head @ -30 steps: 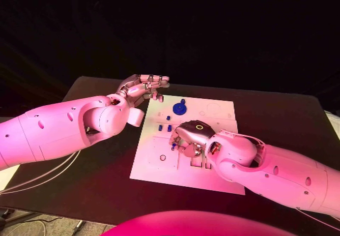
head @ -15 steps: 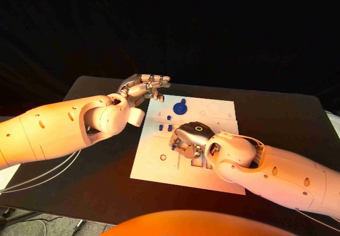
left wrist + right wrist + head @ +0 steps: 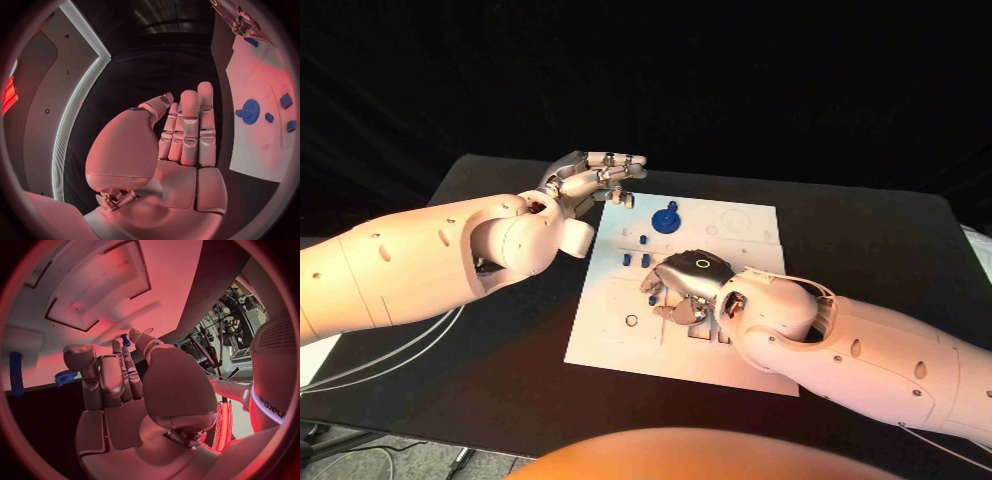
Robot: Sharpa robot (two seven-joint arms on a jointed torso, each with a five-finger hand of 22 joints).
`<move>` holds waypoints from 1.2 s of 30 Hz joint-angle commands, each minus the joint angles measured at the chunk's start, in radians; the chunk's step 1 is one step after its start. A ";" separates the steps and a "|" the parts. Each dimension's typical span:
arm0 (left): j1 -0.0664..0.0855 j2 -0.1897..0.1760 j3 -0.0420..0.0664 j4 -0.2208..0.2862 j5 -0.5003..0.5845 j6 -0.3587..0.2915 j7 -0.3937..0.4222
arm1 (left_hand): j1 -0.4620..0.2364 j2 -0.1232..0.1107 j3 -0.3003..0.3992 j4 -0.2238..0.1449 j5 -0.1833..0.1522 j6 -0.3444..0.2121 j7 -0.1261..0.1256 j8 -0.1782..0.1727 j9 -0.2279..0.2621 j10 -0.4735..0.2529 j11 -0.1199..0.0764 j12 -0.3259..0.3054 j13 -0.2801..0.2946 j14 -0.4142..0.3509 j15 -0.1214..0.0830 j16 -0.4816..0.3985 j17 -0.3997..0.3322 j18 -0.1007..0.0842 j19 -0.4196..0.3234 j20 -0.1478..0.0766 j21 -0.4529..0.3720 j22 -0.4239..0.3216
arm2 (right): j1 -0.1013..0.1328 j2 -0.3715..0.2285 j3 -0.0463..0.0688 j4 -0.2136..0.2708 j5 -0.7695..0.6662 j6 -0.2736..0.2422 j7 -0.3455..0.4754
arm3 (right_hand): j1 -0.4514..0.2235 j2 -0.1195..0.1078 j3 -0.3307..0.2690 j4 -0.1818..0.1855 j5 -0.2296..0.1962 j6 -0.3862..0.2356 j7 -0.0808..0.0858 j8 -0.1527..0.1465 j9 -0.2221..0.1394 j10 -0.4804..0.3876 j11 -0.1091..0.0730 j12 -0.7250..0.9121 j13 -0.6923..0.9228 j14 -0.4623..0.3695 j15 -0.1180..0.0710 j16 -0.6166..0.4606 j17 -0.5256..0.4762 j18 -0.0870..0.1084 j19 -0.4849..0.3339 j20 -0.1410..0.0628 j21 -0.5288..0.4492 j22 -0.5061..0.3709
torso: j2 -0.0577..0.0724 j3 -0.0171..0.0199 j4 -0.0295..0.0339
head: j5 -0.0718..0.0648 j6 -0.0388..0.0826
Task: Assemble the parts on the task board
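The robot's right hand (image 3: 687, 287) sits low over the middle of the white task board (image 3: 625, 345) on the black table (image 3: 877, 240), its fingers (image 3: 109, 382) curled inward. In the right wrist view a small blue part (image 3: 126, 340) shows at the fingertips, but whether it is actually pinched cannot be told.

The left hand (image 3: 593, 176) hangs over the table just off the board's far left corner (palm empty in the left wrist view), its fingers (image 3: 190, 127) straight and pressed side by side, holding nothing.

On the board, a blue gear (image 3: 666, 219) lies near the far edge, close to the left hand's fingertips. Two small blue blocks (image 3: 636, 260) stand side by side just nearer the robot than the gear, beside the right hand's knuckles. A smaller blue peg (image 3: 642, 239) sits between the gear and the blocks. The left wrist view shows the same gear (image 3: 249, 108) and blocks (image 3: 286, 100) on the white surface. In the right wrist view, a long blue pin (image 3: 15, 374) lies on the board apart from the hand.
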State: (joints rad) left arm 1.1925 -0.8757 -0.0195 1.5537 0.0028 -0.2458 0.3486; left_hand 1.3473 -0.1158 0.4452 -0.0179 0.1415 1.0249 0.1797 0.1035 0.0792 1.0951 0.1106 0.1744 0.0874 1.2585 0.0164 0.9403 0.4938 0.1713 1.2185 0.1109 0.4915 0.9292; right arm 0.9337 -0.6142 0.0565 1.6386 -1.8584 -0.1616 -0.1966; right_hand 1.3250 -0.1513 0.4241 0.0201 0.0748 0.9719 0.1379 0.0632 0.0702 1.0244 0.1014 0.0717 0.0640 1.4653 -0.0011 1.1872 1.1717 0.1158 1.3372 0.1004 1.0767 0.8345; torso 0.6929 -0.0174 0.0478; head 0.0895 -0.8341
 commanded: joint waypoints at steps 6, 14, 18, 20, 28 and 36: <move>0.000 -0.001 0.001 0.000 -0.001 0.023 -0.003 | 0.005 0.001 -0.003 -0.003 0.005 -0.007 -0.001 0.001 -0.002 -0.012 -0.002 0.006 -0.002 -0.008 0.001 -0.002 -0.002 0.011 0.003 0.004 -0.004 -0.002 | -0.007 -0.038 0.006 0.035 -0.006 -0.077 -0.012 | 0.013 0.024 -0.016 -0.005 0.023 0.016 0.001 0.007 0.004 -0.007 -0.001 0.027 0.004 0.036 0.007 0.009 0.003 0.020 0.003 0.003 -0.001 0.004 | -0.001 0.0011 -0.0025 | -0.009 0.008; 0.000 -0.004 0.000 -0.001 -0.001 0.026 -0.006 | 0.005 0.000 -0.004 -0.004 0.005 -0.008 -0.001 0.000 -0.002 -0.015 -0.001 0.006 -0.002 -0.008 0.001 -0.002 -0.002 0.011 0.004 0.004 -0.004 -0.003 | 0.000 -0.155 0.060 0.127 0.054 -0.093 -0.033 | 0.016 0.031 -0.024 -0.004 0.033 0.037 0.002 0.009 0.007 0.017 -0.007 0.058 0.006 0.037 0.003 0.009 -0.002 0.018 0.012 0.001 0.007 0.013 | -0.006 -0.0003 -0.0102 | -0.019 0.023; 0.000 -0.006 0.000 0.000 -0.001 0.029 -0.007 | 0.005 0.001 -0.004 -0.004 0.005 -0.008 -0.001 0.000 -0.002 -0.015 -0.001 0.006 -0.002 -0.008 0.001 -0.002 -0.002 0.011 0.004 0.004 -0.005 -0.003 | 0.022 -0.215 0.081 0.143 0.073 -0.086 -0.048 | 0.013 0.021 -0.033 -0.004 0.034 0.033 -0.001 0.004 0.005 0.010 -0.007 0.059 0.003 0.036 0.003 0.009 -0.005 0.017 0.015 0.001 0.008 0.014 | -0.008 -0.0007 -0.0146 | -0.031 0.030; 0.000 -0.006 0.000 0.000 -0.001 0.030 -0.008 | 0.005 0.001 -0.004 -0.004 0.005 -0.008 -0.001 0.000 -0.002 -0.015 -0.001 0.006 -0.002 -0.008 0.001 -0.002 -0.002 0.011 0.004 0.004 -0.005 -0.003 | 0.034 -0.239 0.087 0.144 0.072 -0.076 -0.056 | 0.010 0.014 -0.044 -0.002 0.034 0.026 -0.008 0.001 0.003 -0.009 -0.004 0.054 0.000 0.036 0.004 0.009 -0.007 0.017 0.016 0.002 0.007 0.013 | -0.009 -0.0012 -0.0160 | -0.034 0.032; 0.000 -0.010 0.000 0.002 -0.001 0.032 -0.009 | 0.005 0.001 -0.004 -0.004 0.005 -0.008 -0.001 0.000 -0.002 -0.015 -0.001 0.006 -0.002 -0.008 0.001 -0.002 -0.002 0.011 0.004 0.004 -0.005 -0.003 | 0.054 -0.286 0.094 0.122 0.045 0.034 -0.076 | 0.037 0.003 -0.202 0.059 0.003 -0.063 -0.059 0.000 -0.003 -0.152 -0.024 0.037 0.003 0.033 -0.041 0.005 -0.021 0.027 -0.001 -0.037 -0.047 -0.054 | -0.007 -0.0009 -0.0186 | -0.040 0.035; 0.000 -0.010 0.000 0.002 -0.004 0.037 -0.013 | 0.006 0.001 -0.006 -0.005 0.005 -0.010 0.001 0.001 -0.003 -0.020 0.000 0.008 -0.002 -0.009 0.002 -0.002 -0.003 0.011 0.004 0.004 -0.006 -0.004 | 0.051 -0.274 0.094 0.090 0.048 0.080 -0.045 | 0.081 0.029 -0.228 0.078 0.009 -0.053 -0.054 0.003 -0.001 -0.148 -0.014 0.072 0.006 0.036 -0.032 0.006 -0.025 0.025 0.005 -0.031 -0.052 -0.058 | -0.008 -0.0020 -0.0165 | -0.045 0.032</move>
State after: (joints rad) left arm 1.1925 -0.8863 -0.0200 1.5540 0.0030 -0.2312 0.3359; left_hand 1.3473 -0.1158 0.4425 -0.0206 0.1415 1.0247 0.1799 0.1035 0.0770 1.0807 0.1106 0.1783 0.0866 1.2550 0.0198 0.9404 0.4918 0.1713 1.2185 0.1109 0.4915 0.9259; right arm 0.9862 -0.8928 0.1504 1.7316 -1.8041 -0.1345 -0.2539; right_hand 1.4009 -0.1182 0.2013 0.0981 0.0809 0.9159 0.0829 0.0650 0.0683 0.8736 0.0860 0.1430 0.0690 1.4662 -0.0364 1.1958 1.1461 0.1321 1.3346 0.0684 1.0285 0.7771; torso 0.6844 -0.0195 0.0304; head 0.0458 -0.8021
